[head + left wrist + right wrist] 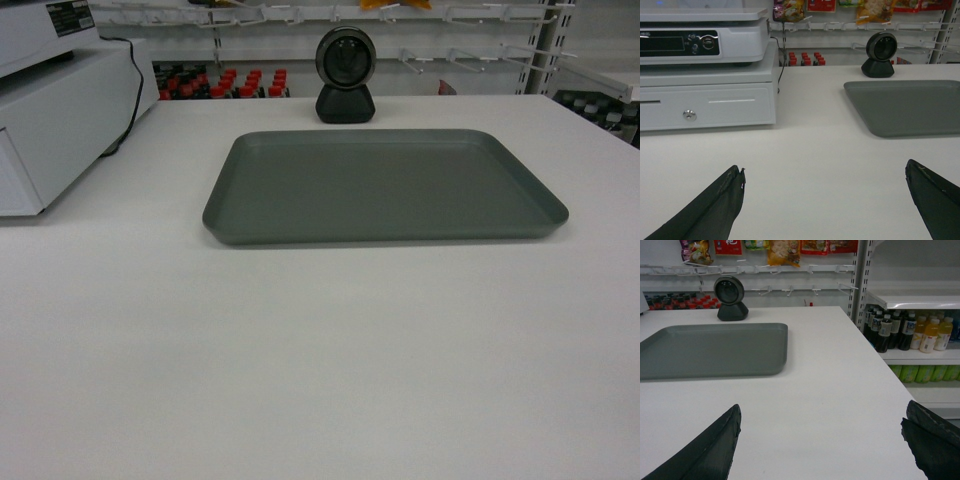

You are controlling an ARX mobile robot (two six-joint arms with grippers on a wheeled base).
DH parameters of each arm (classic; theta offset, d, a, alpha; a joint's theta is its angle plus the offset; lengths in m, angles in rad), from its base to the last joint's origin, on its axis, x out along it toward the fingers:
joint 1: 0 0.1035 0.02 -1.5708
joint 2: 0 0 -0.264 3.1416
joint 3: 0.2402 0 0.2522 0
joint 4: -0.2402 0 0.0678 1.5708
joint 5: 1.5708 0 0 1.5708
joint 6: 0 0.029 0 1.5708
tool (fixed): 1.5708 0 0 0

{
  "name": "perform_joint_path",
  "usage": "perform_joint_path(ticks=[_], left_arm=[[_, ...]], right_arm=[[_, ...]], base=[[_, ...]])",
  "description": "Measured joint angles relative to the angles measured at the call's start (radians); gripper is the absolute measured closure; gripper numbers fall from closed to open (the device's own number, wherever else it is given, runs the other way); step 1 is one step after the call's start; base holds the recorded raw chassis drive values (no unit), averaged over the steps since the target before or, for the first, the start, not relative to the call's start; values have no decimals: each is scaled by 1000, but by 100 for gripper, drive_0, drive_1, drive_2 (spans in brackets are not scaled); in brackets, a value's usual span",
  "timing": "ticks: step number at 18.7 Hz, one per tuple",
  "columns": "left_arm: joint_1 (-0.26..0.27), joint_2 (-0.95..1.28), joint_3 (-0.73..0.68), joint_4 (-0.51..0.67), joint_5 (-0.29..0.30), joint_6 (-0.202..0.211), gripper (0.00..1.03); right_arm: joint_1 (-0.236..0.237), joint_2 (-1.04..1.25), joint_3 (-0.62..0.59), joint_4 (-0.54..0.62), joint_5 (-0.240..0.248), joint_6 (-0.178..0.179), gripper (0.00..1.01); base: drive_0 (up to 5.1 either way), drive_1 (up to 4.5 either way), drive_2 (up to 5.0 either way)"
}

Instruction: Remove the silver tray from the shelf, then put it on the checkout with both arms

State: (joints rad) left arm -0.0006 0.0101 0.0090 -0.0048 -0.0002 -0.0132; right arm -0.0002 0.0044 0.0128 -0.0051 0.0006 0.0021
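Where the head view looks across the checkout [320,360], the silver tray [385,185] lies flat on the white top, in the upper middle of the frame, with nothing resting in it. Neither arm shows in that view. A black dome-shaped scanner [345,75] stands just behind the tray's far rim, apart from it. A white cash register [60,110] sits at the upper left, on a cash drawer [707,105] seen in the left wrist view.

Left gripper [825,200]: fingers spread wide at the bottom of its frame, holding nothing, above bare counter. The tray lies well ahead of it, in the right middle of the frame.

Right gripper [820,445]: fingers likewise wide apart and holding nothing. The tray lies ahead in the left middle of the frame. Racking with bottled drinks [910,330] stands at the right.
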Motion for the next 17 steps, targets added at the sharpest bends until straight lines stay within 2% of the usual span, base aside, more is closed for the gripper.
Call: perform_joint_path(ticks=[16, 17], left_arm=[[0, 0, 0, -3, 0, 0, 5], [0, 0, 0, 6, 0, 0, 5]], right_arm=[[0, 0, 0, -2, 0, 0, 3], [0, 0, 0, 6, 0, 0, 3]], base=[[3, -414, 420], [0, 0, 0]])
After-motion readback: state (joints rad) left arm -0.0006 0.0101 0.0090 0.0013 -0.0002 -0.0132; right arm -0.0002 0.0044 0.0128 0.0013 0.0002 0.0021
